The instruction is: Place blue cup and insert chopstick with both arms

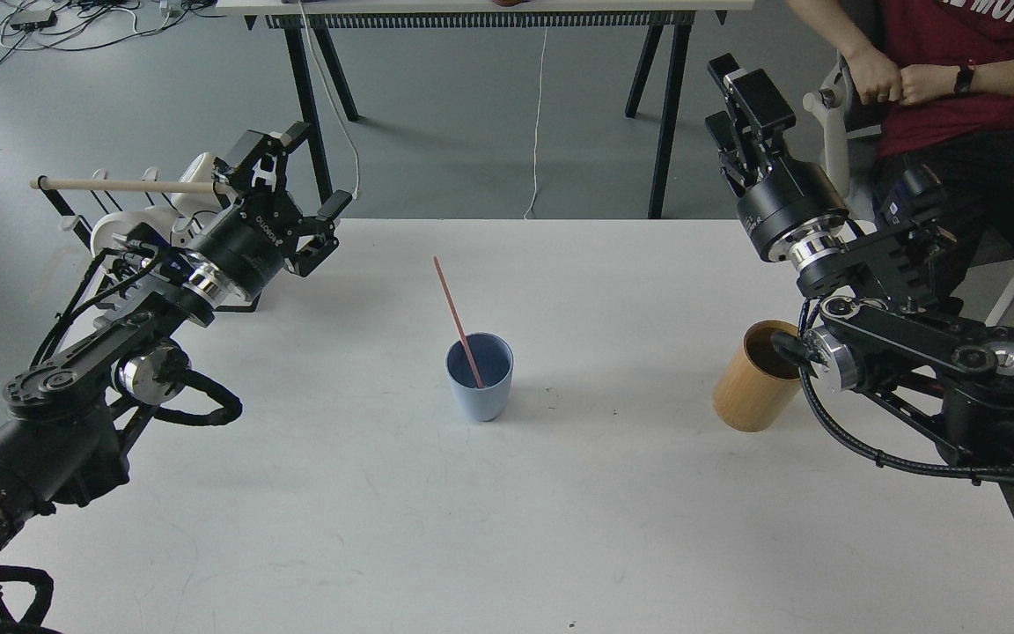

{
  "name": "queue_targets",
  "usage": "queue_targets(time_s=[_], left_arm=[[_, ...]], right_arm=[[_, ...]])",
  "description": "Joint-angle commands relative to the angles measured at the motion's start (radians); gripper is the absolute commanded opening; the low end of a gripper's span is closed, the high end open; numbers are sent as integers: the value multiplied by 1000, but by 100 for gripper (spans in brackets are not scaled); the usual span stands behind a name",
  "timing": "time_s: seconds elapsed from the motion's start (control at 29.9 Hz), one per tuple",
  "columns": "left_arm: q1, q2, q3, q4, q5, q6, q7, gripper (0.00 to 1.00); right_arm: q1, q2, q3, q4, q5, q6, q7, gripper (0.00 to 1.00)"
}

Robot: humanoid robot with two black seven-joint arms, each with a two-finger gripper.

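The blue cup point(480, 380) stands upright near the middle of the white table point(507, 528). The pink-red chopstick point(456, 319) stands in it, leaning up and to the left, free of both grippers. My left gripper point(312, 176) is open and empty, above the table's far left edge, well left of the cup. My right gripper point(723, 92) is raised high at the far right, pointing up and away, its fingers apart and empty, far from the cup.
A tan wooden cup point(753, 377) stands on the table at the right, beside my right arm. A rack with white mugs point(120, 233) and a pale wooden rod point(133, 185) sits off the left edge. A person in a red shirt point(956, 79) sits at the back right.
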Motion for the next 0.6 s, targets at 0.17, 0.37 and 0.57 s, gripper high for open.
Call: queue_targets(time_s=[0.17,0.37,0.57], left_arm=[[-22,3,-56,1,-2,0,0,99],[-49,45,-59,0,-11,0,0,99],[-49,60,-59,0,-74,0,0,99]], right_arm=[[-190,-27,237,44,172,537,0,99],[-252,-27,280,29,189,802,0,99],[-269,-25,313,34,190,885,0,99]])
